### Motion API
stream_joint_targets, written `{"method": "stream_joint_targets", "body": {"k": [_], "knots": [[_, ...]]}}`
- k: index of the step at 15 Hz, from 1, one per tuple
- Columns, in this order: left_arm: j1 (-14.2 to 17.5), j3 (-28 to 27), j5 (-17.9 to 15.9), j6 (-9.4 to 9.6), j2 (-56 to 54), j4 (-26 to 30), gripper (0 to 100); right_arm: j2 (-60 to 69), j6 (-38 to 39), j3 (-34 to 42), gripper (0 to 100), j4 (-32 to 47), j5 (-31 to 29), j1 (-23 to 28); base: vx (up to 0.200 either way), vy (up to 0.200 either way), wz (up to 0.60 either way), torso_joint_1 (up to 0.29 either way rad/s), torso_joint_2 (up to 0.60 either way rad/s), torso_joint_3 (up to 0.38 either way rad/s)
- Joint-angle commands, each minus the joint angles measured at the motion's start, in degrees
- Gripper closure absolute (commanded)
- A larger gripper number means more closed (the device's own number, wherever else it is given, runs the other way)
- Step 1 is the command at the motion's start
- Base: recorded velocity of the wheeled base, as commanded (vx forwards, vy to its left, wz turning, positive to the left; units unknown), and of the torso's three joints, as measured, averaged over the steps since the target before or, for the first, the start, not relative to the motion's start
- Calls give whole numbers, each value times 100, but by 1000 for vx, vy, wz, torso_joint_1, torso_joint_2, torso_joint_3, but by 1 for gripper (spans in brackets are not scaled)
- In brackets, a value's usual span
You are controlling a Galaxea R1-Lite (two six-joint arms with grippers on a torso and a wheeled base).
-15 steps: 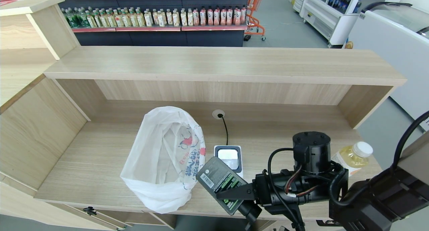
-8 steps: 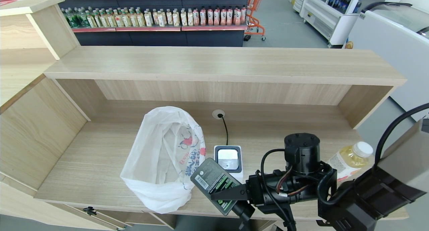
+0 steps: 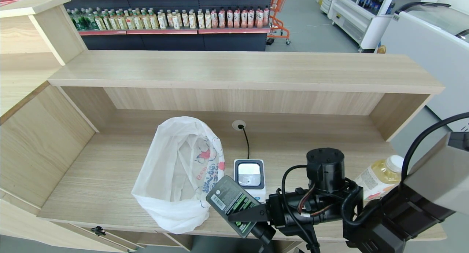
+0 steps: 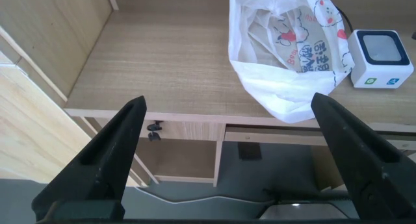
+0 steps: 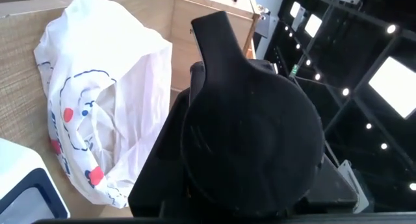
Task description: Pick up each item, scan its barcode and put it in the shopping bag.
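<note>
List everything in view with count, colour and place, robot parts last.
counter: one, light wood, in front
shopping bag: one, white with printed picture, open, on the counter left of the scanner
scanner: one, white with dark window, mid-counter
cable: one, black, behind the scanner
packet: one, dark with white barcode label, in the right gripper near the bag
bottle: one, yellow with white cap, counter's right end
drink bottles: many, mixed colours, far shelf
right gripper: black, shut on the packet
left gripper: black, open, off the counter's near edge

Counter (image 3: pixel 102 172) — matt pale wood grain; bag (image 3: pixel 172 198) — thin crinkled white plastic; scanner (image 3: pixel 250 174) glossy plastic.
</note>
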State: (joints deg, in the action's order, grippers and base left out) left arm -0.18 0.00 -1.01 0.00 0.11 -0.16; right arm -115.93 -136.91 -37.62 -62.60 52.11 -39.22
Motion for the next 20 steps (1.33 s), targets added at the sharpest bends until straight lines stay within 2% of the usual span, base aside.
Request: {"method": "stream_joint_targets", "body": {"k": [1,10,13,14,15,16,17,18,20], "knots": [[1,0,-4,0,-2,-2,0,-17,-2,-8,100,-7,9,-7,0,0,0,0,0,0],[1,0,5,0,-2,-2,0,62,42,-17,100,64,-8,-51,0,0,0,0,0,0],[1,0,-4,0,-2,-2,0,677,727,53,100,72,-123,63,0,0,0,0,0,0],[1,0,-4,0,-2,-2,0,1134,1237,141,100,72,-184,239,0,0,0,0,0,0],[1,0,5,0,-2,-2,0,1653,1738,290,100,81,-483,459,0,0,0,0,0,0],[1,0,-4,0,-2,-2,0,2294,2125,633,100,160,-1186,749,0,0,0,0,0,0],[1,0,5,0,-2,-2,0,3050,2643,950,100,609,-1986,1100,0,0,0,0,0,0],[1,0,-4,0,-2,-2,0,3736,3188,958,100,1426,-2355,1408,0,0,0,0,0,0],[1,0,5,0,-2,-2,0,4738,4551,844,100,3228,-2417,2234,0,0,0,0,0,0]]}}
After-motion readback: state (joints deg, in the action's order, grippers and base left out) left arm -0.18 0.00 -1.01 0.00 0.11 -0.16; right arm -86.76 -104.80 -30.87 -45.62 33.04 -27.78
